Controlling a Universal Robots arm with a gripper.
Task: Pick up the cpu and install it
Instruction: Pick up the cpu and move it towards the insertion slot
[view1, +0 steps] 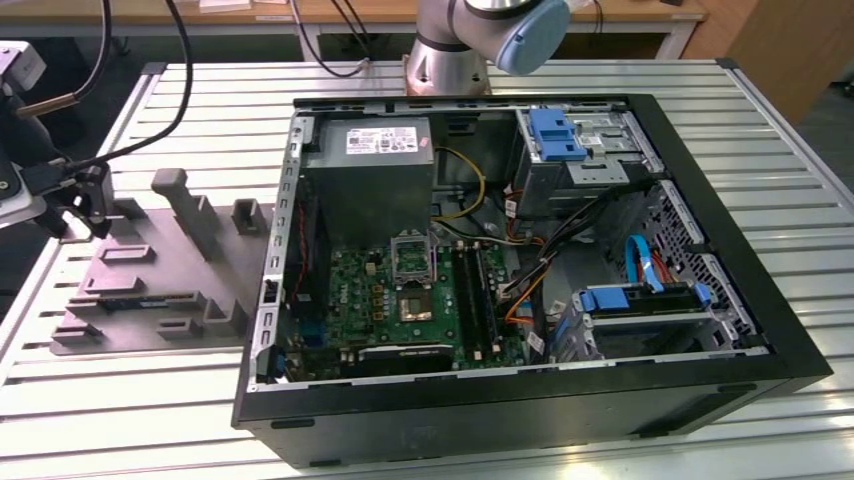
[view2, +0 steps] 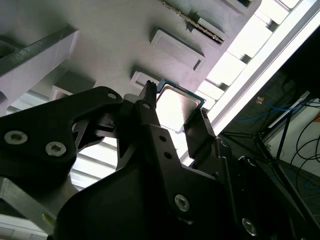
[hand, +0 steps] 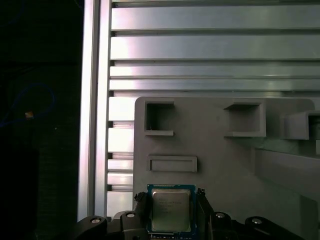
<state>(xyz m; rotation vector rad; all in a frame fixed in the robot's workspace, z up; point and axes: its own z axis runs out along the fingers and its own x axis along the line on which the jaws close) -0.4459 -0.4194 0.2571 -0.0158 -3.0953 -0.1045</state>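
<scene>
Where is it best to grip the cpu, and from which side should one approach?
Grip the cpu by two opposite side edges, coming straight down from above. It is already held flat by the gripper above the grey fixture plate, metal top up, so only its thin rim offers faces to pinch.

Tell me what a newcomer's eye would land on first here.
The open computer case, lying on its side with its motherboard bared, dominates the exterior view's middle. In the first wrist view, the gripper clasps the cpu by two edges over the grey fixture plate, which lies at the exterior view's left.
</scene>
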